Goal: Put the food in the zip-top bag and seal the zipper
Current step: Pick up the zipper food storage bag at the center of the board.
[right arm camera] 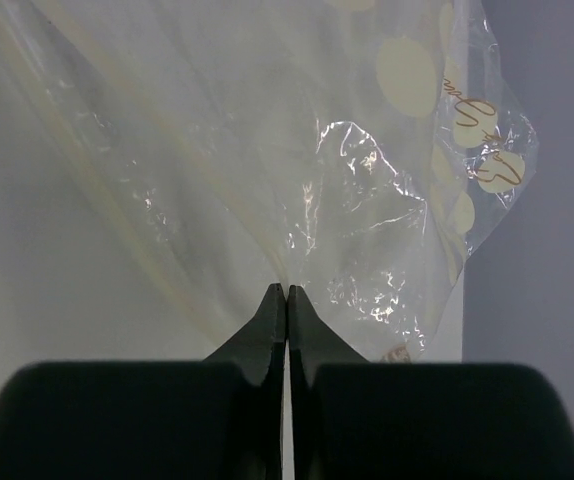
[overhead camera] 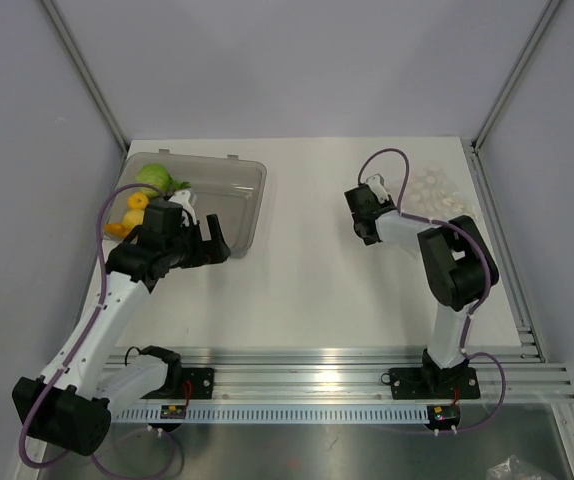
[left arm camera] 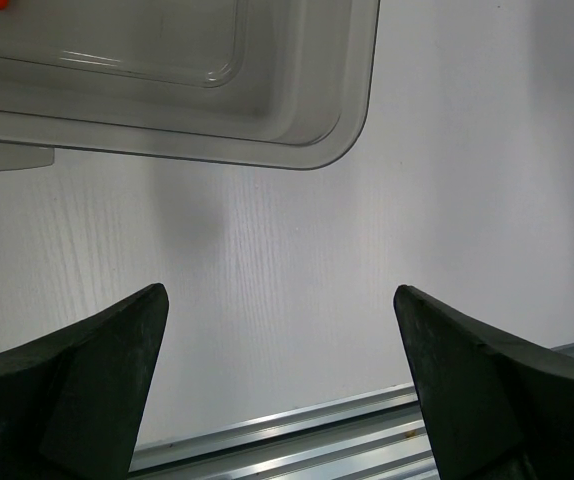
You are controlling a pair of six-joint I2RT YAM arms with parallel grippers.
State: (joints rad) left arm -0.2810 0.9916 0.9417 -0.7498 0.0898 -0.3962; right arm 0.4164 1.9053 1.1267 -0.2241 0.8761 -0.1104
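Note:
The food lies in the left end of a grey translucent bin (overhead camera: 237,200): a green fruit (overhead camera: 157,176), a yellow piece (overhead camera: 137,202) and an orange piece (overhead camera: 117,228). My left gripper (overhead camera: 210,245) is open and empty above the table just in front of the bin's near right corner (left arm camera: 337,150); its jaws (left arm camera: 282,380) stand wide apart. The zip-top bag (overhead camera: 439,190), clear with pale dots, lies at the far right. My right gripper (right arm camera: 286,290) is shut on the bag's film (right arm camera: 367,200). A pale strip (right arm camera: 117,215) runs diagonally along the bag.
A metal rail (overhead camera: 347,365) runs along the table's near edge and shows in the left wrist view (left arm camera: 297,430). Grey walls close in the table on three sides. The table's right edge (overhead camera: 497,240) is close to the bag.

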